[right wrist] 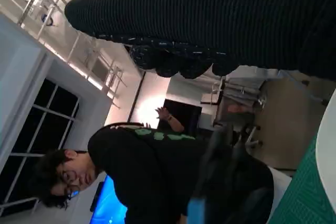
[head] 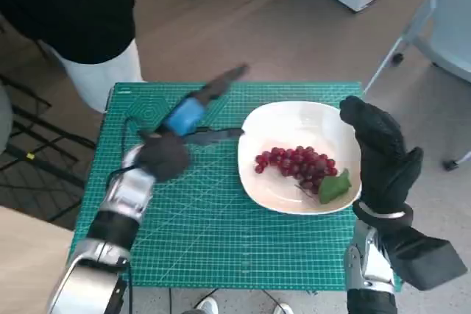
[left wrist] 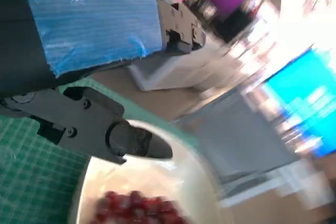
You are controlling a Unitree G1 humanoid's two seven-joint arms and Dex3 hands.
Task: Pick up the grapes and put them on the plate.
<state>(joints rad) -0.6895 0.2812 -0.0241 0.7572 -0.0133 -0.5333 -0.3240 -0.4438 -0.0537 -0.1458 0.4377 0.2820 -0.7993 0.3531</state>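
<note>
A green cutting mat (head: pixel 221 233) covered the table. The white plate (head: pixel 294 119) sat right of the middle, with the red grapes (head: pixel 294 163) on it. The left hand (head: pixel 184 126) was empty, fingers spread. The right hand (head: pixel 383 156) stood open beside the plate.

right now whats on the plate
A bunch of red grapes with a green leaf lies on the white plate. The plate surface beneath the bunch is hidden.

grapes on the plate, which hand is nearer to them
Right. The right hand hangs over the plate rim just beside the grapes; the left hand is over the mat, off the plate's left side.
</note>
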